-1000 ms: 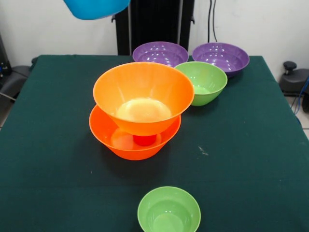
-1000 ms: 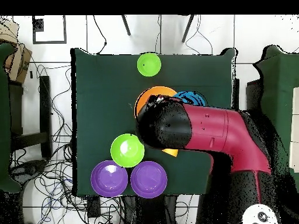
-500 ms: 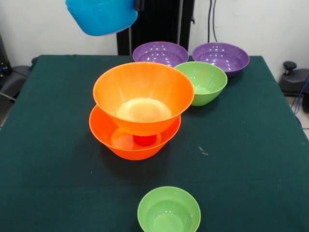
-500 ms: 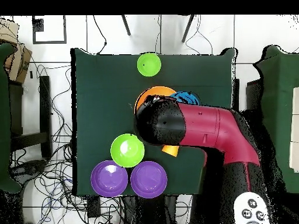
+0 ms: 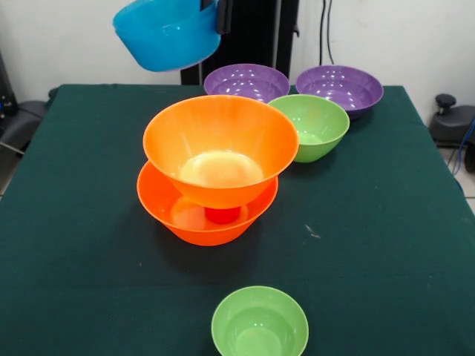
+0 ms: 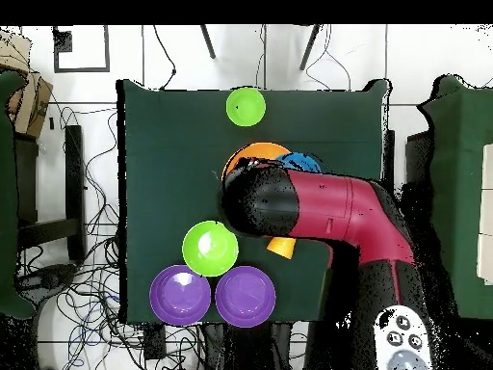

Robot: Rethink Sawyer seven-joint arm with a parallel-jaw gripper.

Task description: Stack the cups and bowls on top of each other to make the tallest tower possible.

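Note:
The tower stands mid-table: a large orange bowl as base, a red cup upright inside it, and a second large orange bowl resting on the cup. A blue bowl hangs tilted in the air up and to the left of the tower. My gripper is shut on its right rim, and only a dark piece of it shows. From overhead, the arm covers most of the tower; an orange rim and a bit of the blue bowl peek out.
A medium green bowl sits right of the tower, with two purple bowls behind it. A small green bowl lies at the front edge. Overhead they show as green, purple and small green.
The blue bowl has come down and to the right in the front view, closer to above the tower. The arm has swung with it; the other bowls have not moved.

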